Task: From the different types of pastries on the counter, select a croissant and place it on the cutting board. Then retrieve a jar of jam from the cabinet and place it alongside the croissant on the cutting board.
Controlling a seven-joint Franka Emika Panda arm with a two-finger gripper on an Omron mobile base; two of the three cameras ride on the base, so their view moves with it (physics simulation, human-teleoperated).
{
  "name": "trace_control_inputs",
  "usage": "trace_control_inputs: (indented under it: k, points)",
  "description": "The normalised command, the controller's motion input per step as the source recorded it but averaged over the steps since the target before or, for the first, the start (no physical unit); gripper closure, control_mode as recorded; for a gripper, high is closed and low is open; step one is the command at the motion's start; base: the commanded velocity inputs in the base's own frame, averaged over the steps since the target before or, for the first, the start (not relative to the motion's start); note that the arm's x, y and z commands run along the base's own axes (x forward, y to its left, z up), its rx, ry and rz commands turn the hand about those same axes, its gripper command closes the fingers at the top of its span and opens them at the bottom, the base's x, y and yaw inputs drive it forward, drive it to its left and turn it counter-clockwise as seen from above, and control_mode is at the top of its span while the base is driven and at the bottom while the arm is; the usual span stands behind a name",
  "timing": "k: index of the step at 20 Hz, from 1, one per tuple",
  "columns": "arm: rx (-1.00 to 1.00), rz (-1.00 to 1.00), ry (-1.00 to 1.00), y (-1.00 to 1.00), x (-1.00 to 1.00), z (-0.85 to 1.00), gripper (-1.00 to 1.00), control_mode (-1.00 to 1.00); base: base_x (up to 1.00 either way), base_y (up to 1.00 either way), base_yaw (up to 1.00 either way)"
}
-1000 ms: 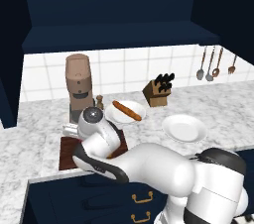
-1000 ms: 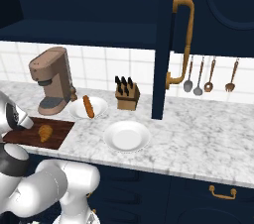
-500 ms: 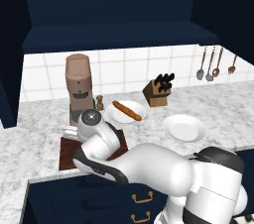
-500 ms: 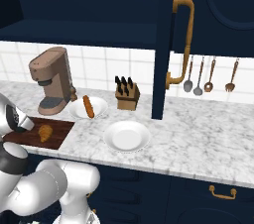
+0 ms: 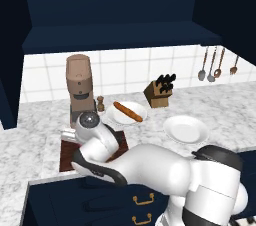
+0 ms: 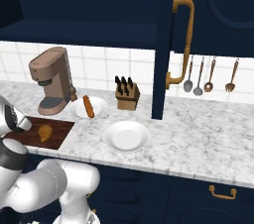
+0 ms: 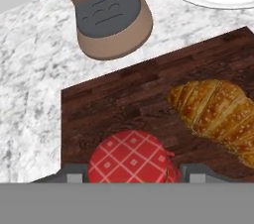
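We judge the last step is in hand: setting the small red jar of jam, its lid a red-and-white check, down beside the golden-brown crescent croissant on the dark reddish-brown wooden cutting board. The two-finger gripper is closed on the jar, one dark fingertip on each side of it. The jar sits over the board's near part, with the croissant just beside it and apart. Whether its base touches the wood we cannot tell.

Next move, in our judgement: confirm contact, release, then lift straight up so the jar does not tip.

The hand view gives the jar and grip. The right base view gives the croissant lying alone on the board. The left base view gives the arm over the board on the white-grey marbled counter.
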Motion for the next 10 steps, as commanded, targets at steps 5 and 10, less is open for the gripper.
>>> trace_control_inputs:
  k: [5, 10]
  points:
    - [0.04, 0.0, 0.0, 0.12, 0.0, 0.0, -1.0, -1.0, 0.0, 0.0, 0.0]
    - [0.05, 0.0, 0.0, -0.07, 0.0, -0.01, -1.0, -1.0, 0.0, 0.0, 0.0]
